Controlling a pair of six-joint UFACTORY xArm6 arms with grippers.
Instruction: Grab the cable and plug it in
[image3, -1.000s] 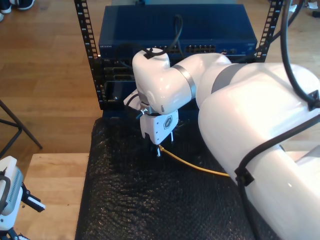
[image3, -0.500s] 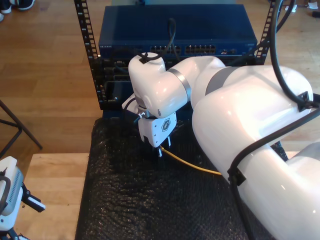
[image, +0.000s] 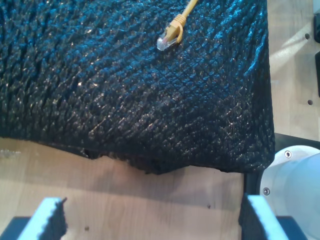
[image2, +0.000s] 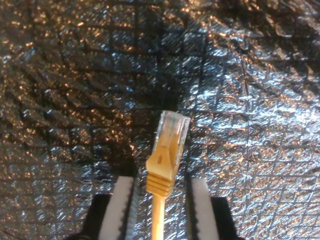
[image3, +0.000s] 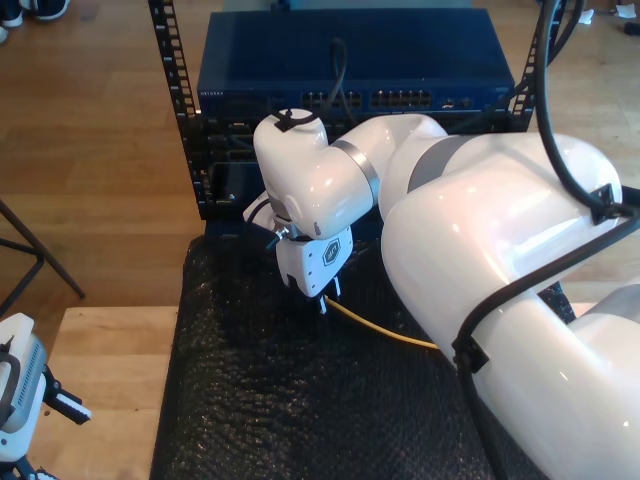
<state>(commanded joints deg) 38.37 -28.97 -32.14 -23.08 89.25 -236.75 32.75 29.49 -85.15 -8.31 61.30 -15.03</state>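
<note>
The cable (image3: 385, 328) is thin and yellow-orange and runs across the black padded mat (image3: 260, 400) toward the exterior view's right. Its clear plug (image2: 171, 131) points out ahead of my second gripper (image2: 160, 186), whose two fingers are closing around the cable just behind its yellow boot. In the exterior view my second gripper (image3: 322, 298) hangs low over the mat, in front of the rack. The plug (image: 167, 39) also appears over the mat in the first wrist view. My first gripper (image: 155, 220) stands open over the wooden table with nothing between its fingers (image: 50, 220).
A blue network switch (image3: 350, 50) with a row of ports (image3: 400, 98) sits in a black rack (image3: 180, 110) behind the mat. A black cable (image3: 338, 65) on the arm loops in front of it. The big white arm (image3: 500, 260) covers the exterior view's right. Wooden table (image3: 100, 360) borders the mat.
My second gripper has shifted slightly toward the exterior view's left and toward the rack. The arm at the exterior view's lower left has stayed still.
</note>
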